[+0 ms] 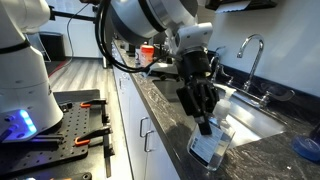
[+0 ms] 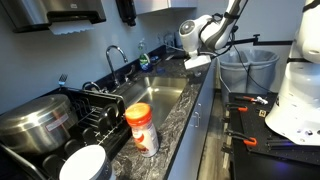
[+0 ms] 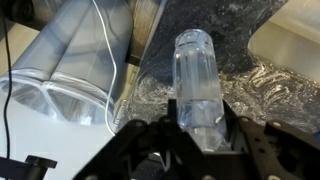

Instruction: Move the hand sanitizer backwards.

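The hand sanitizer [image 3: 197,75], a clear see-through bottle, sits between my gripper's [image 3: 197,128] black fingers in the wrist view, and both fingers press its sides. In an exterior view the gripper [image 1: 204,122] points down and grips the top of the clear bottle [image 1: 211,149], which is at the front edge of the dark stone counter [image 1: 165,105]. Its white pump head is beside the fingers. In an exterior view the gripper [image 2: 196,62] is at the counter's far end, and the bottle is too small to make out there.
An orange-and-white container [image 2: 141,128] stands on the counter; it also shows in an exterior view [image 1: 146,55]. A steel sink [image 1: 262,118] with a faucet [image 1: 250,50] lies beside the bottle. A dish rack [image 2: 95,108], a steel pot [image 2: 35,125] and a white-lidded canister [image 2: 85,165] crowd one end.
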Motion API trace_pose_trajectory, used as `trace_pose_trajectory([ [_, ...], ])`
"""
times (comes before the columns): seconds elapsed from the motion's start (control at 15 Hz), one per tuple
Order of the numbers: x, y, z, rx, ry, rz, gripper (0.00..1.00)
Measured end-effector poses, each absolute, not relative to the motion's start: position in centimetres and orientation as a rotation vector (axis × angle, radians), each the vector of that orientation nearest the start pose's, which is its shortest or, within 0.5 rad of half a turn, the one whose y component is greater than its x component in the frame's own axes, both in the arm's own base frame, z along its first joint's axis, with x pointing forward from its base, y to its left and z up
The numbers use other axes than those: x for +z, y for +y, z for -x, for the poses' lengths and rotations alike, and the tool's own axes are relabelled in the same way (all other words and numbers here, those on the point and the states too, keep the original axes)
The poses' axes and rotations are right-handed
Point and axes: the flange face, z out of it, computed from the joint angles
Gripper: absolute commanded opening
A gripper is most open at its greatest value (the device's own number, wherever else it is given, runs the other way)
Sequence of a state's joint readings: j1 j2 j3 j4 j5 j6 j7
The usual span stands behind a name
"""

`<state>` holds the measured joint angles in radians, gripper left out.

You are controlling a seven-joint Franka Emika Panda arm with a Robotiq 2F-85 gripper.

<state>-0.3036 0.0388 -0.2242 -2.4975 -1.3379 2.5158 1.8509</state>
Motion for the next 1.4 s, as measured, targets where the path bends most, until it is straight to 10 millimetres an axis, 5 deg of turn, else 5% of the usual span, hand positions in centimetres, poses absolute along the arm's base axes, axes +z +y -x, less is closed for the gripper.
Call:
trace_pose_trajectory([
  [0.67, 27.3, -22.3, -41.2, 0.504, -1.896, -1.804, 0.17],
  [0.73, 27.5, -22.3, -41.3, 0.499, -1.924, -1.791, 0.42],
  [0.93, 27.9, -22.2, -41.7, 0.505, -1.94, -1.788, 0.42],
  [1.0, 27.9, -22.2, -41.7, 0.506, -1.94, -1.789, 0.17],
  [1.4, 27.7, -22.3, -41.9, 0.515, -1.973, -1.752, 0.17],
])
